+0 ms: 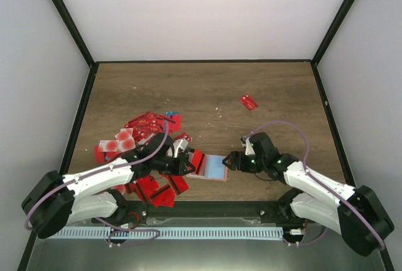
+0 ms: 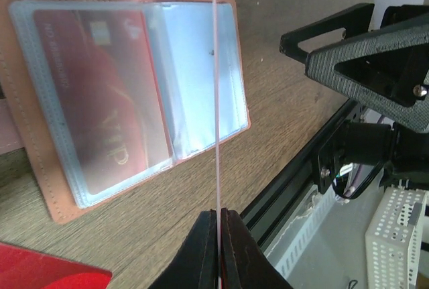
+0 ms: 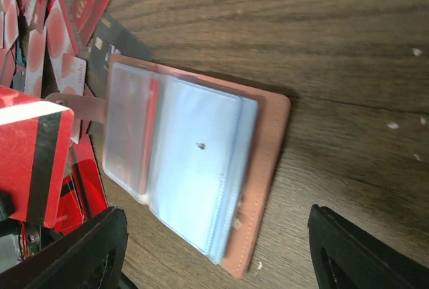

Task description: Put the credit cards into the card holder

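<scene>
The card holder lies open on the table between my grippers, its salmon-tan cover under clear light blue sleeves. One sleeve holds a red card. My left gripper is shut on a credit card seen edge-on, standing upright over the holder's left side. In the top view that red card is at the holder's left edge, in the left gripper. My right gripper is open just right of the holder, and its jaws straddle the holder's right end without touching it.
A heap of red credit cards covers the table left of the holder and under the left arm. One lone red card lies farther back on the right. The black frame rail runs along the near table edge.
</scene>
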Controlling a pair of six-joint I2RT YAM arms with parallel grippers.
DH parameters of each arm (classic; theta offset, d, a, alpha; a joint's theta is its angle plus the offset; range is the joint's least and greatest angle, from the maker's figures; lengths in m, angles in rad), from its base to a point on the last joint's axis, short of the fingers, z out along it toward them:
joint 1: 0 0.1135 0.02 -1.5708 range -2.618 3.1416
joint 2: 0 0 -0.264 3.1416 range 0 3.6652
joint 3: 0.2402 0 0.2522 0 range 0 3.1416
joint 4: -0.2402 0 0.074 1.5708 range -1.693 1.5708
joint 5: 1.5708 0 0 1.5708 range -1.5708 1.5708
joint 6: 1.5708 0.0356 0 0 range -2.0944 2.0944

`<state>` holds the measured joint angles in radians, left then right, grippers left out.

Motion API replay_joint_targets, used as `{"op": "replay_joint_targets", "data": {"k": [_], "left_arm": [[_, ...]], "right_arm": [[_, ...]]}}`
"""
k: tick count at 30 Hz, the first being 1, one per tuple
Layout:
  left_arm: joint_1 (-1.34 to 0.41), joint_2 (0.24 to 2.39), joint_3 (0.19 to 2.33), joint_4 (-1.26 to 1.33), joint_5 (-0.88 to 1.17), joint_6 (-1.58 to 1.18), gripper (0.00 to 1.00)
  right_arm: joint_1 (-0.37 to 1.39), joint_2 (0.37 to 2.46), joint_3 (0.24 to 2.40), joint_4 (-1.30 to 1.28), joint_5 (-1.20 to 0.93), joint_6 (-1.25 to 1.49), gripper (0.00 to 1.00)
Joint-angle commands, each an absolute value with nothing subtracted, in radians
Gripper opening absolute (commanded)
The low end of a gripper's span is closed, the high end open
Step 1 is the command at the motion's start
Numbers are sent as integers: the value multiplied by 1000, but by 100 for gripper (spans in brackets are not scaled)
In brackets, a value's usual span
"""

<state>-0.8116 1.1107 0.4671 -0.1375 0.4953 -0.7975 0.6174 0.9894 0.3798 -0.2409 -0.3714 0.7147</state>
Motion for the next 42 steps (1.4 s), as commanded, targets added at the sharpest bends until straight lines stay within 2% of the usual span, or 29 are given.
{"op": "replay_joint_targets", "data": {"k": [1,8,20,42], "left_arm": [[-838,1173,466,-58,521,-760,4],[-857,1290,474,-38,490,-746,4],[-859,1396,466,46,513,-732,4],[-867,1483,445,181,512,-805,4]], "right_arm": [[559,986,352,-208,-450,708,75],[504,1043,315,-129,-558,696,71],[502,1118,292,-42,-614,693,67],[502,1264,264,126,-699,725,61]]}}
